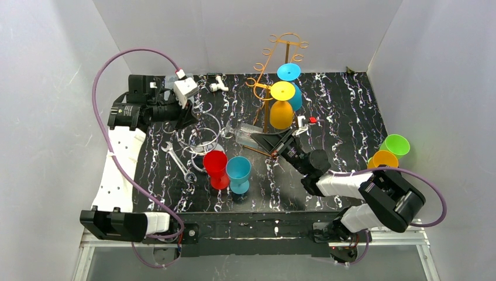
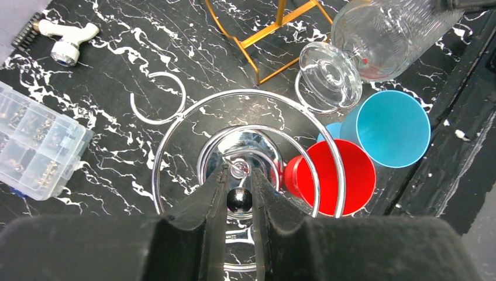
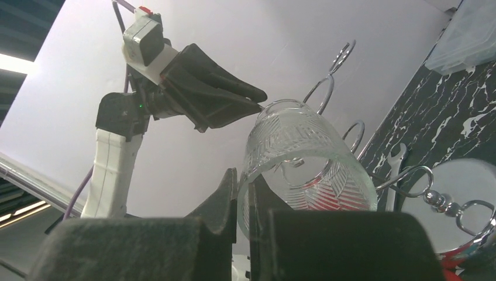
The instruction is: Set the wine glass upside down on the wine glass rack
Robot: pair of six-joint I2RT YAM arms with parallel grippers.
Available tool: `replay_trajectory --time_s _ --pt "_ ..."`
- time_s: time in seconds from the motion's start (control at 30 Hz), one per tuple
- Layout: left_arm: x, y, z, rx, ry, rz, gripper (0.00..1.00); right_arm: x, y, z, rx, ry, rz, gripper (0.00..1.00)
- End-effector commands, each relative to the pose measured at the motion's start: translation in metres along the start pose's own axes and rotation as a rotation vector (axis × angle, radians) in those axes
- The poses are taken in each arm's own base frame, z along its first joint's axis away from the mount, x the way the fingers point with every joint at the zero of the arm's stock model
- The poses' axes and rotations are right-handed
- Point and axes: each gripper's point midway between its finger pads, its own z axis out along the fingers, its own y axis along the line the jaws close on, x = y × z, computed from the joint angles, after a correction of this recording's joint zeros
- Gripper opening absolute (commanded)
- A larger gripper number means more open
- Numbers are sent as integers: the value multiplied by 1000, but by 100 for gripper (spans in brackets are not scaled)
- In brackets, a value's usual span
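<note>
- Clenched the left gripper (image 2: pixel 240 174) on the top knob (image 2: pixel 238 200) of the chrome rack (image 2: pixel 245 143), a finger on each side.
- Pinched the wine glass (image 3: pixel 304 158) by its rim in the right gripper (image 3: pixel 241 178), fingers closed on it.
- Held the glass tilted on its side, foot beside an outer rack ring, near the red cup (image 2: pixel 339 175) and blue cup (image 2: pixel 392 129); contact with the ring unclear.
</note>
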Motion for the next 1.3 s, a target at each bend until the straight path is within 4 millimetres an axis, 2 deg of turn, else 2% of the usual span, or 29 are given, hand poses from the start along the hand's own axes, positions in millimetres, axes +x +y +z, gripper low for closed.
replay_trajectory --time_s 0.0,0.17,0.4,0.53,0.67,0.9,1.07,1.27 --pt "-3 -7 -9 -25 -36 66 0 -30 92 -8 -350 -140 -43 1" --pt "4 -4 -9 -47 -17 58 0 -27 83 -9 -323 -140 -43 1" --pt "14 -2 -6 -69 -1 48 0 -5 69 -13 -280 -99 -47 1" --pt "17 0 -5 -77 11 32 0 2 56 -17 -229 -111 -44 9" --pt "21 4 -4 -92 27 17 0 12 49 -20 -197 -113 -65 9" --pt "39 18 -4 -166 105 8 0 19 54 -14 -211 -113 -121 7" --pt "60 35 -4 -253 172 18 0 33 76 -1 -293 -77 -163 7" --pt "69 43 -4 -295 209 2 0 31 86 3 -321 -97 -201 6"
